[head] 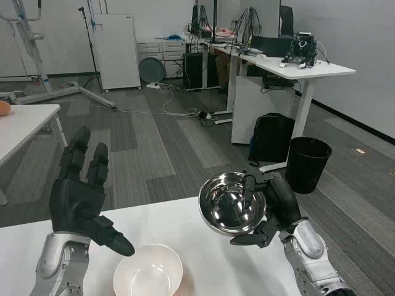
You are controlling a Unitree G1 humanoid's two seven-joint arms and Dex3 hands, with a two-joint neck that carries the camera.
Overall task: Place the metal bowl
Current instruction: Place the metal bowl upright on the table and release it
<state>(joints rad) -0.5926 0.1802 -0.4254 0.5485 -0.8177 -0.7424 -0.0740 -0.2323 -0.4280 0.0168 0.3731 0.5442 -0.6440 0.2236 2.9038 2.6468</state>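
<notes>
The shiny metal bowl (231, 203) is held up above the right part of the white table (203, 246), tilted so its inside faces me. My right hand (271, 213) grips it by the right rim, with fingers over the edge and under the base. A white bowl (148, 270) stands upright on the table near the front, left of the metal bowl and lower. My left hand (83, 197) is raised over the table's left side, fingers spread and pointing up, holding nothing.
Beyond the table's far edge lies grey carpet floor. A black bin (307, 163) and a black backpack (271, 137) stand by a white desk (290, 68) at the back right. Another white table (24, 123) is at the left.
</notes>
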